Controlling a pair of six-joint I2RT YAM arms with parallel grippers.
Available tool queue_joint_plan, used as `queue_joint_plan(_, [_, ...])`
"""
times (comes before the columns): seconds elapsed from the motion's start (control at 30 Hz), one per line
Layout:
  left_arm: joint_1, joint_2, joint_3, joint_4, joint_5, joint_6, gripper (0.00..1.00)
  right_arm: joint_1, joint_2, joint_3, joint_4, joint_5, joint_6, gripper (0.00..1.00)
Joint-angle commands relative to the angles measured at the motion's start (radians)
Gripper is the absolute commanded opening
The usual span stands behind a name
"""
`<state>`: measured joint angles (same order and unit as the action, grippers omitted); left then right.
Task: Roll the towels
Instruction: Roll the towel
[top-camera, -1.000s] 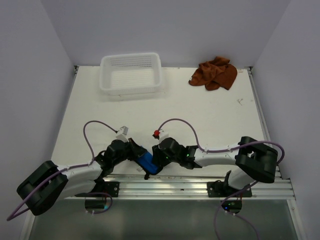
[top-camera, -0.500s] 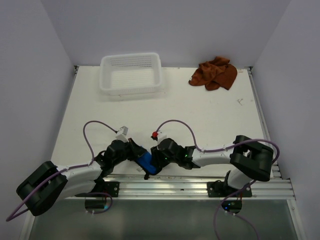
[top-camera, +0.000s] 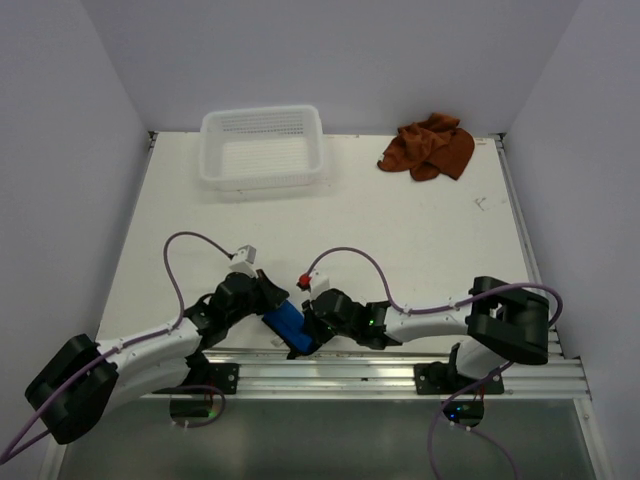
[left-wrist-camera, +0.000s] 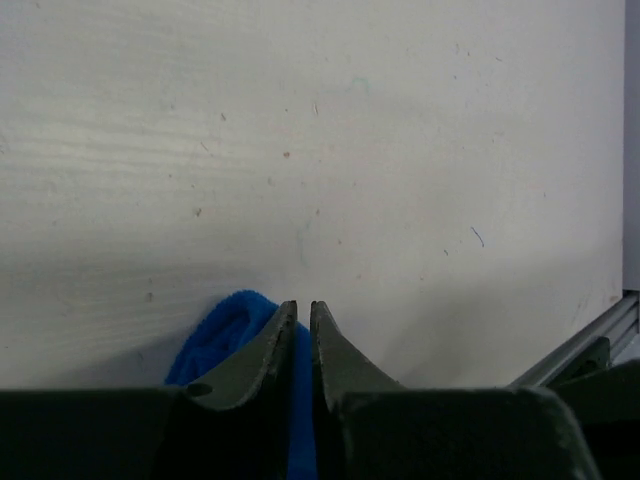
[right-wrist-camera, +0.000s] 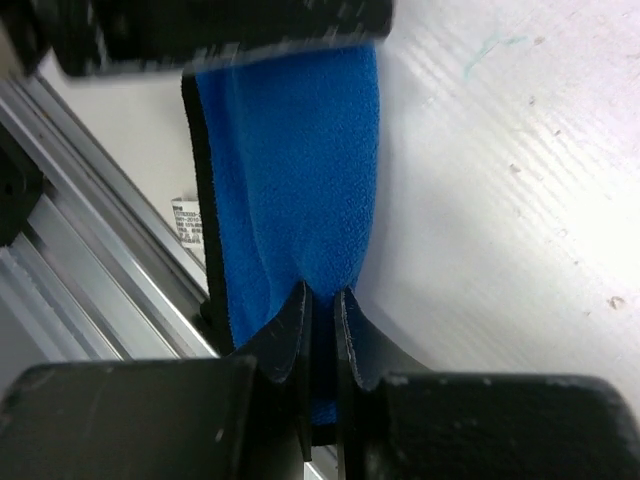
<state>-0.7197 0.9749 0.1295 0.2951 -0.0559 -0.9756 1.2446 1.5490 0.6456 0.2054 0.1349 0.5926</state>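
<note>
The bright blue towel (top-camera: 288, 325) is a narrow bundle stretched between both grippers at the table's near edge. My left gripper (top-camera: 268, 303) holds its far-left end. In the left wrist view the left gripper (left-wrist-camera: 302, 306) is shut, with blue towel (left-wrist-camera: 225, 335) pinched between the jaws and bulging out to the left. My right gripper (top-camera: 310, 328) holds the near-right end. In the right wrist view the right gripper (right-wrist-camera: 322, 295) is shut on a fold of the blue towel (right-wrist-camera: 290, 170). The rust-brown towel (top-camera: 430, 148) lies crumpled at the far right, away from both arms.
A white mesh basket (top-camera: 215, 125) stands at the far left of the table. An aluminium rail (top-camera: 380, 365) runs along the near edge, right beside the blue towel. Purple cables (top-camera: 345, 255) loop above both wrists.
My right gripper has closed onto the blue towel. Both wrists have shifted slightly, and the left arm now reaches further out from its base.
</note>
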Motion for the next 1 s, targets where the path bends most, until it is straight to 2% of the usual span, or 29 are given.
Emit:
queue_joint_plan(0.0, [0.008,-0.027,0.107,-0.157,-0.139,0.106,0.15,0.062,-0.035,-0.003,-0.090,0.103,-0.030,0.00])
queue_joint_plan(0.33, [0.043,0.018,0.294,-0.231,-0.179,0.204,0.19,0.085,-0.009,0.060,-0.101,0.311,-0.027,0.00])
queue_joint_plan(0.5, [0.058,0.054,0.347,-0.223,-0.165,0.221,0.21,0.092,0.069,0.147,-0.129,0.457,-0.066,0.00])
queue_joint_plan(0.77, [0.074,0.099,0.363,-0.183,-0.093,0.183,0.22,0.148,0.226,0.270,-0.202,0.644,-0.137,0.00])
queue_joint_plan(0.97, [0.075,0.114,0.357,-0.148,-0.044,0.160,0.22,0.242,0.302,0.357,-0.354,0.817,-0.175,0.00])
